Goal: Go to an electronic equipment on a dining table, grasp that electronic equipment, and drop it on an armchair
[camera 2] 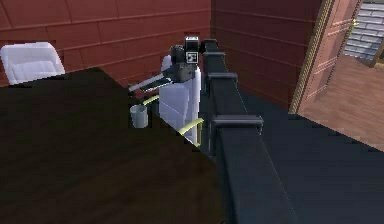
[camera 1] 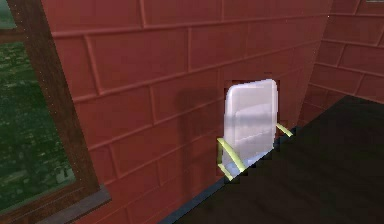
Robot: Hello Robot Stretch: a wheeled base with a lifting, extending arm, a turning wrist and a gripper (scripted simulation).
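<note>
Red brick room, dark dining table, white chair at its edge. A small grey object, presumably the target, stands near that edge, close to the gripper. The gripper looks empty. Risk: a misjudged approach knocks the object off the table. No legible writing

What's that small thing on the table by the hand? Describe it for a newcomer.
Find the dark table by the red brick wall. At its edge beside the white chair stands a small grey cylinder, near the hand. Its neighbours are large white chairs; it is small, grey and round.
</note>
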